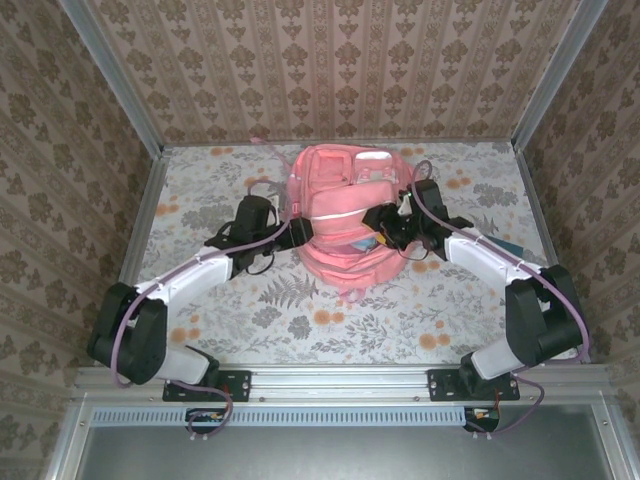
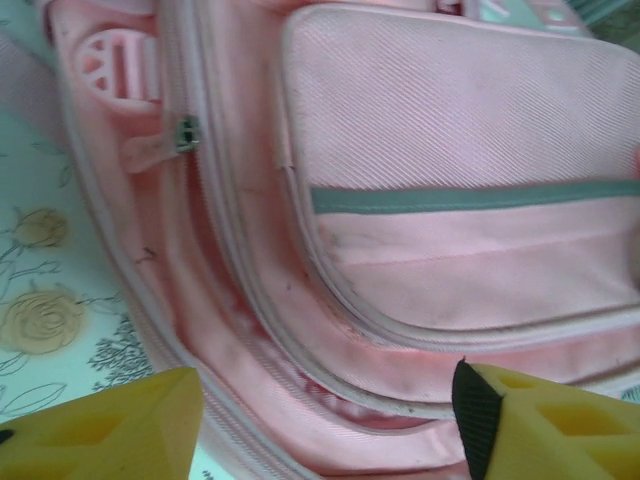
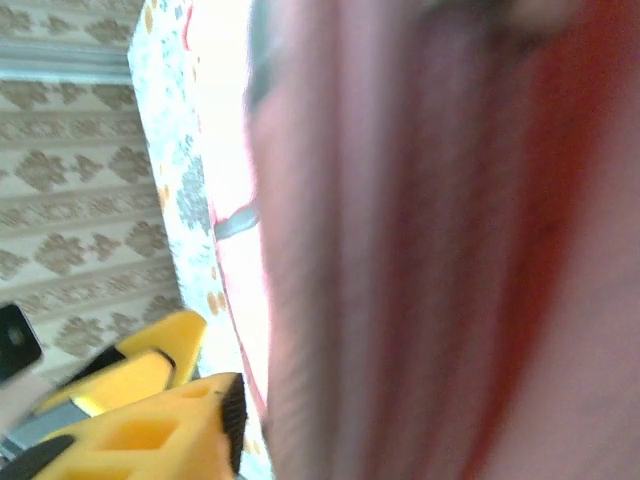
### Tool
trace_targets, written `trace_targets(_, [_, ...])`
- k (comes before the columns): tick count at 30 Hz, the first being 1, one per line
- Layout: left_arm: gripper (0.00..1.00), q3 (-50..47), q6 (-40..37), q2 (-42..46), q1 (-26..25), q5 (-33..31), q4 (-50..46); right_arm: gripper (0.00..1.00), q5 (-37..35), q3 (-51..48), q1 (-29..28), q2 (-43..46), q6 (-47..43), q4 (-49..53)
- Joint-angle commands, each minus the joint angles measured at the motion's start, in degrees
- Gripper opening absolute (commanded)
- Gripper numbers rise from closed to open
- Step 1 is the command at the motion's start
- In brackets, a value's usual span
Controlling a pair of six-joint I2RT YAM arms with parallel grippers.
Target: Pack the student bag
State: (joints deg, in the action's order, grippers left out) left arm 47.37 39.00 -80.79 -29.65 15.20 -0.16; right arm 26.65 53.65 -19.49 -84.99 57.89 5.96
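The student bag point(image 1: 345, 215) lies at mid-table, toward the far side, and 2 arms close in on it from left and right. Nearest us, the floral cover of the table point(image 1: 300, 310) looks flat and smooth, so I'd say a sideways nudge could slide the whole bag.

At the bag's left flank, the left gripper point(image 2: 330, 415) hangs with its 2 yellow fingers spread wide, holding nothing, above a curved zip track point(image 2: 250, 300). The risk here is that soft twill bunches up. A close could pinch loose fabric rather than the small metal zip pull point(image 2: 186, 132), which sits well apart from the fingers.

On the right flank, the right gripper point(image 3: 215, 365) is tight against pink cloth. That view is blurred, but I can tell its fingers stand about half open. It could snag a fold.

Farther in, the padded front pocket point(image 2: 450, 110) shows a ribbed weave, rounded corners and 1 grey-green stripe point(image 2: 470, 197). The limp shell may sag shut.
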Motion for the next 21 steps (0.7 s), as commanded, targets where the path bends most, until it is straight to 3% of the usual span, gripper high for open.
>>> trace_targets(1, [0.72,2.76,0.4,-1.83,2.16,0.71,-2.01,0.52,-3.83,0.22,-2.81,2.33,-0.86,3.24])
trace_targets(8, [0.73,4.8,-0.37,-4.68,6.55,0.56,-2.09,0.48,-7.27,-3.84,-7.94,3.66,7.11,-0.86])
trace_targets(15, [0.73,5.99,-2.3,-6.83,7.93,0.39,-2.91,0.5,-12.63,-3.01,-9.82,6.99,6.67,1.93])
trace_targets(21, [0.73,6.37,-2.38,-8.24,8.54,2.21,-2.1,0.47,-7.67,-2.97,-10.77,4.92,10.46,-1.44])
